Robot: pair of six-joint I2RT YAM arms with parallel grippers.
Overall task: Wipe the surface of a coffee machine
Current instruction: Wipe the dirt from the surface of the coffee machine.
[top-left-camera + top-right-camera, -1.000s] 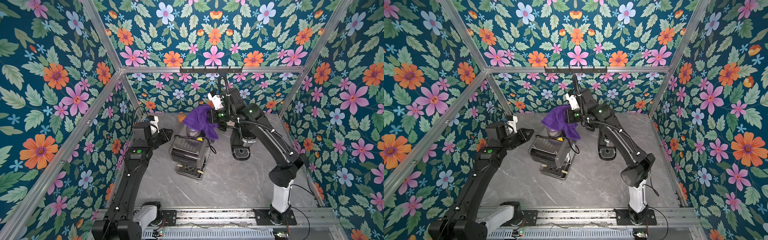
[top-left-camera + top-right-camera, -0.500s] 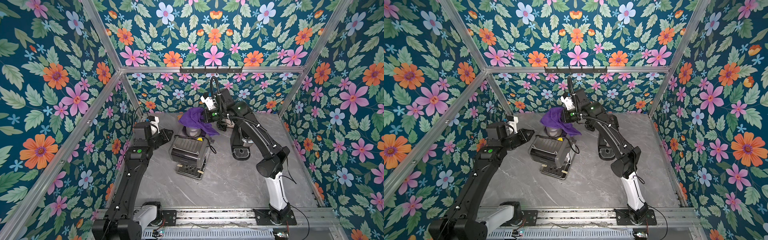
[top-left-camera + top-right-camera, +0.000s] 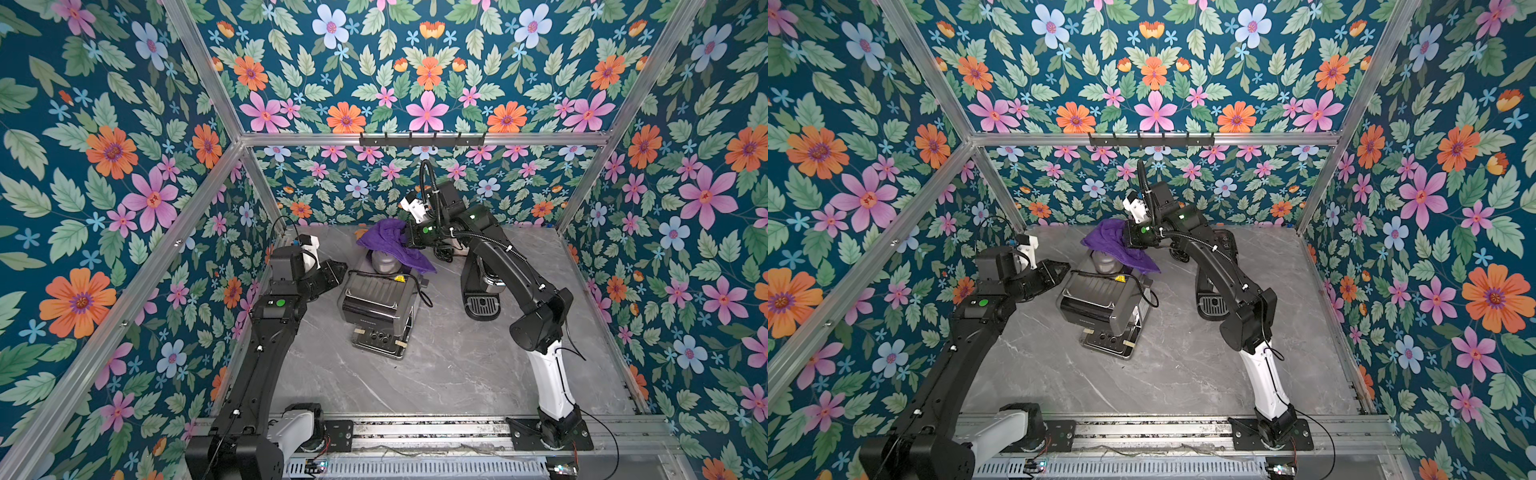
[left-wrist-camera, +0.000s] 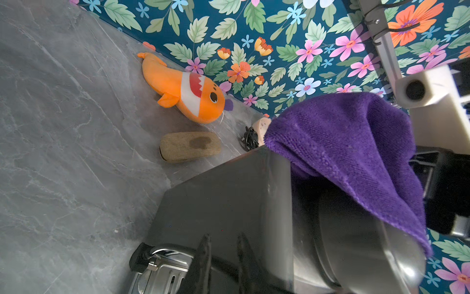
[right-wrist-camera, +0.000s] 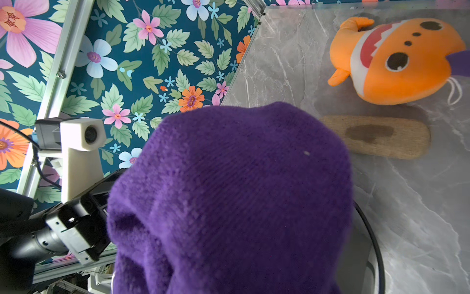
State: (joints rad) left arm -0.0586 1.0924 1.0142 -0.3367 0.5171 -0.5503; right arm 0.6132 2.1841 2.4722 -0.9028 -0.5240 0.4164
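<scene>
Right elbow [image 3: 536, 328] swung in; cloth [image 3: 390, 245] drapes machine [image 3: 380, 299] rear edge, right fingers [image 3: 412, 237] clamping it; left fingers [image 3: 333, 272] unclear; your front worktop [image 3: 436, 374] open.

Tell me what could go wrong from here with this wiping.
1. The purple cloth hangs loose off the right hand, close to the black cable looped on the coffee machine; a stroke may snag it.
2. The cloth fills the right wrist view, so contact there is hard to judge.
3. The left hand sits beside the machine; whether it braces it is unclear, so a firm wipe might shove it.
</scene>
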